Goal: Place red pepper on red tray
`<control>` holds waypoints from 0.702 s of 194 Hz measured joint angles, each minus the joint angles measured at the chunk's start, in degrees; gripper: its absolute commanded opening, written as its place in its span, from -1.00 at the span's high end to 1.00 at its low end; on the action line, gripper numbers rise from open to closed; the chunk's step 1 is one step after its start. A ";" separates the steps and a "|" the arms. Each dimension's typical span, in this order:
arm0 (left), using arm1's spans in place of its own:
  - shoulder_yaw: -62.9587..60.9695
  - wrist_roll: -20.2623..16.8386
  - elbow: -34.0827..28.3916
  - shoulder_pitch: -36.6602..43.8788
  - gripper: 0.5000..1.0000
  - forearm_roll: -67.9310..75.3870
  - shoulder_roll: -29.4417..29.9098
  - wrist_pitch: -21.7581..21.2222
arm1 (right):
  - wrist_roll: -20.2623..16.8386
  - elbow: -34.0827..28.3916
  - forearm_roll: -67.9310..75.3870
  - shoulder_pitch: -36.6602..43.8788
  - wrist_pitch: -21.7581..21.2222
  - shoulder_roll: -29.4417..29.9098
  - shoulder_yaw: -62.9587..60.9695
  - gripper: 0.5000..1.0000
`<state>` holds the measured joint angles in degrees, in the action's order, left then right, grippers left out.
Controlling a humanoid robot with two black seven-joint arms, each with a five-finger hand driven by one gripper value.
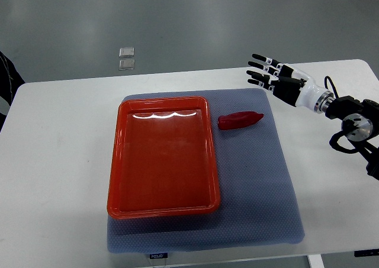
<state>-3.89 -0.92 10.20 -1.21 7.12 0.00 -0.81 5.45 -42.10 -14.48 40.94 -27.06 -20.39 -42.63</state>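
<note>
We saw the red pepper (240, 119) lying crosswise on the grey mat (278, 185), just right of the red tray (116, 179); our right hand (269, 73), fingers spread and empty, hovered up-right of it.

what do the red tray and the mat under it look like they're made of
The red tray looks like glossy molded plastic: light glares off its far inner edge and its corners are rounded. The blue-grey mat looks like soft matte foam or rubber, judging by its fine dotted texture, though which one is unclear.
</note>
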 measured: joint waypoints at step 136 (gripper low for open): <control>0.01 0.04 -0.71 0.18 -1.00 -0.02 0.00 -0.33 | 3.94 -0.35 -35.80 6.12 0.00 -0.36 0.06 -0.65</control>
<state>-3.88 -0.87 9.48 -1.03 7.10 0.00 -1.14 9.39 -42.45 -50.27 47.06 -27.06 -20.75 -42.57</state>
